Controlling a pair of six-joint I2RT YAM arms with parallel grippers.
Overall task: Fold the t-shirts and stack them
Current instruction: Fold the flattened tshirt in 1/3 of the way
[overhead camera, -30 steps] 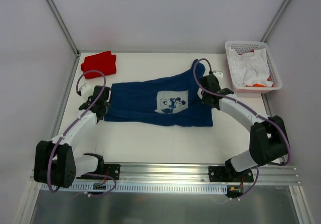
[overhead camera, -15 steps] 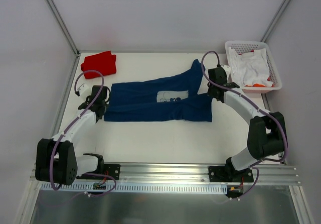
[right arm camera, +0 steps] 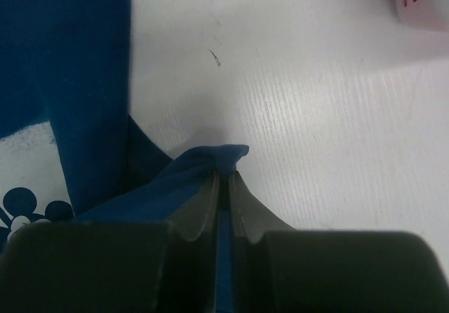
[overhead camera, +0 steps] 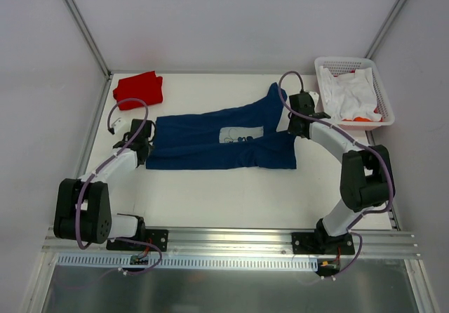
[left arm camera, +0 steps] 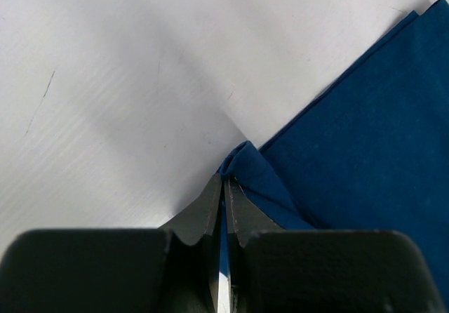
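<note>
The navy blue t-shirt [overhead camera: 210,143] lies across the table's middle, its near half folded back over itself so only a strip of the white cartoon print [overhead camera: 240,135] shows. My left gripper [overhead camera: 144,132] is shut on the shirt's left corner [left arm camera: 242,160], a thin blue fold pinched between its fingers [left arm camera: 210,204]. At the right edge my right gripper [overhead camera: 296,120] is shut on the other corner [right arm camera: 224,156]. One sleeve [overhead camera: 272,97] sticks out toward the back. The red t-shirt [overhead camera: 138,88] lies folded at the far left corner.
A white basket [overhead camera: 379,121] with white cloth in it and something orange stands at the back right, close to my right wrist. Grey walls with metal posts close in the table [overhead camera: 210,194] on three sides.
Both grippers moved only a little, drawing the shirt's near edge further over the print; the print went from fully showing to a narrow strip. In the last half second little moved.
</note>
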